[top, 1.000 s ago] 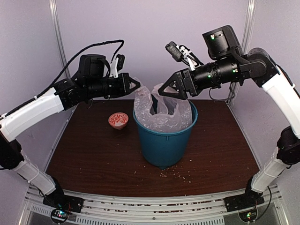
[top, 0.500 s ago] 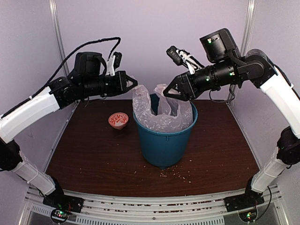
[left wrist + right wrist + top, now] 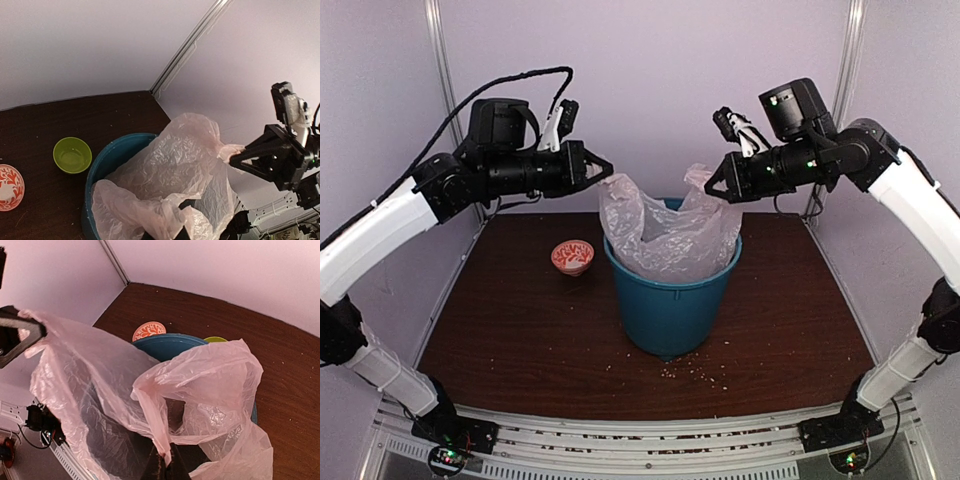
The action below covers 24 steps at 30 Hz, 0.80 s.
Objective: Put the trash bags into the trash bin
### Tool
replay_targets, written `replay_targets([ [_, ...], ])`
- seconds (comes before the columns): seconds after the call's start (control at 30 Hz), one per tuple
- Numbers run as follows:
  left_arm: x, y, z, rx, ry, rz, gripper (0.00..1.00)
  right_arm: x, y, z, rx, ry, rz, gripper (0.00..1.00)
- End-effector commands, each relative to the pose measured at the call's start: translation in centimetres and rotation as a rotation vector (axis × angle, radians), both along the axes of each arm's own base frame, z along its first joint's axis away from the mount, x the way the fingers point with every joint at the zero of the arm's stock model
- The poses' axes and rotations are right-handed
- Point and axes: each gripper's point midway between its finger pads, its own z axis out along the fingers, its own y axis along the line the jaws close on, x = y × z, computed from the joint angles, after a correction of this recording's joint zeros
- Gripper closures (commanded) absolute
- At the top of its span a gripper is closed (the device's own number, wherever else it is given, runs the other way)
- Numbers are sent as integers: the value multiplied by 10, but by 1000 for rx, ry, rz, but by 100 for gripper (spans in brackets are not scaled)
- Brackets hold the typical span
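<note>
Spreading wider, the left gripper and right gripper each pinch a handle, stretching the trash bag crosswise over the trash bin. Left wrist: its belly sags inside the rim. Right wrist: its mouth gapes directly above the bin.

The dark brown bench holds the blue bin in the middle. A small red bowl sits at its 10 o'clock, a green bowl near 12, crumbs at 6.
</note>
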Motion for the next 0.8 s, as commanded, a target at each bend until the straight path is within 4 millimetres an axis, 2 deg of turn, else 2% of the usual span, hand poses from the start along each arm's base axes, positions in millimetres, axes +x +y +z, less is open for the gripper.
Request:
replay_targets([
  [0.0, -34, -1, 5, -24, 6, -143, 100, 4, -20, 9, 150, 39, -108, 100],
  [0.17, -59, -1, -25, 4, 56, -253, 100, -1, -23, 8, 286, 70, -128, 100],
  [0.33, -57, 11, -42, 45, 69, -197, 100, -13, -27, 32, 402, 29, -86, 100],
  [0.53, -45, 25, -45, 84, 66, -93, 100, -13, -51, 39, 388, -10, -146, 99],
  [0.77, -32, 36, -28, 131, 19, -21, 100, 12, -84, 36, 360, -18, -299, 100],
])
